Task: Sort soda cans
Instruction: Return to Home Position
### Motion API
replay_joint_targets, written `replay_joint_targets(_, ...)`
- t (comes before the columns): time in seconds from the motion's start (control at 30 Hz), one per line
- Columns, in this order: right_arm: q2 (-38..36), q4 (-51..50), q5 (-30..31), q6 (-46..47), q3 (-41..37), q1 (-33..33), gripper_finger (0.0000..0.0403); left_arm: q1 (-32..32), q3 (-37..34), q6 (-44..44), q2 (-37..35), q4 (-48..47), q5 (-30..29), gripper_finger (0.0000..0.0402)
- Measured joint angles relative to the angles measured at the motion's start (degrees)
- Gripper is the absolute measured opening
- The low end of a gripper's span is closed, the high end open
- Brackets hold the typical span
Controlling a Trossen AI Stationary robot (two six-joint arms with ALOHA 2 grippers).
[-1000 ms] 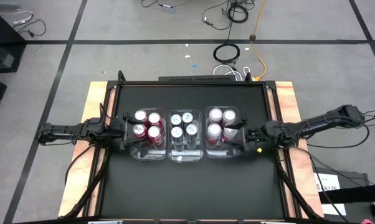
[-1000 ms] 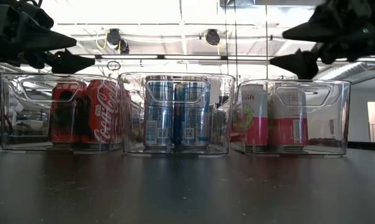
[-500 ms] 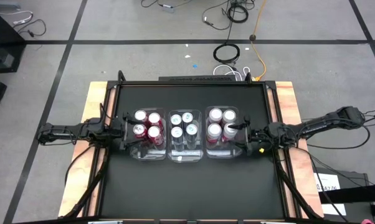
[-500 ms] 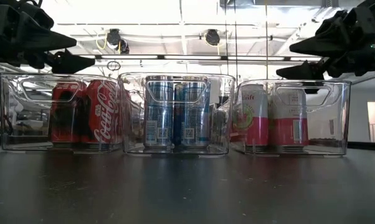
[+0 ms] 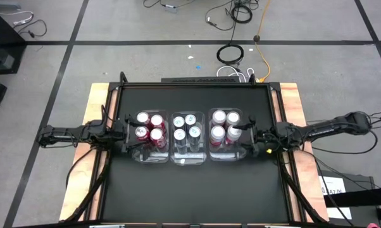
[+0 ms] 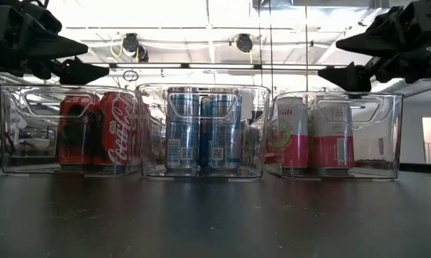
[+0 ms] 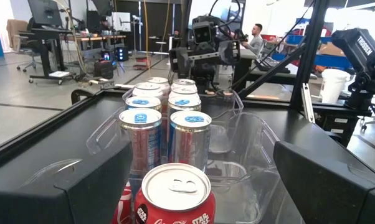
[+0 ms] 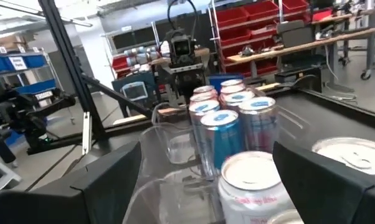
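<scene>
Three clear bins stand in a row on the table's middle. The left bin (image 5: pixel 154 159) holds red soda cans (image 5: pixel 150 127), the middle one blue cans (image 5: pixel 187 126), the right one pink-and-white cans (image 5: pixel 224 125). All cans stand upright on the bin floors (image 6: pixel 200 129). My left gripper (image 5: pixel 132 134) is open and level above the left bin's left end, with a red can (image 7: pixel 175 193) below and ahead of its fingers. My right gripper (image 5: pixel 246 135) is open and level above the right bin's right end, pink cans (image 8: pixel 253 180) below it. Neither touches anything.
The black table top (image 5: pixel 190 190) is bare on the near and far sides of the bins. Raised black rails and wooden boards (image 5: pixel 292 95) run along its left and right edges. Cables lie on the floor beyond the far edge.
My right gripper has drawn back a little toward the table's right edge, from over the pink cans to the right bin's end, staying open and level. The cans and bins stand as before.
</scene>
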Motion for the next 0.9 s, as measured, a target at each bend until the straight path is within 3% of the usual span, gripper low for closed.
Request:
replay_joint_targets(0.4,-19.95,-22.06,0.00,6.09,0.00,-0.10,0.0356,0.00,0.00,0.00,0.00,0.00,0.01,0.0398)
replay_joint_targets(0.63,-31.76,-34.38,4.53,8.76,0.03,1.68,0.0356,0.00,0.00,0.00,0.00,0.00,0.00,0.0398)
replay_joint_targets(0.9,-33.86,-35.91,2.48,6.88,0.15,2.36,0.0356,0.00,0.00,0.00,0.00,0.00,0.00,0.0398)
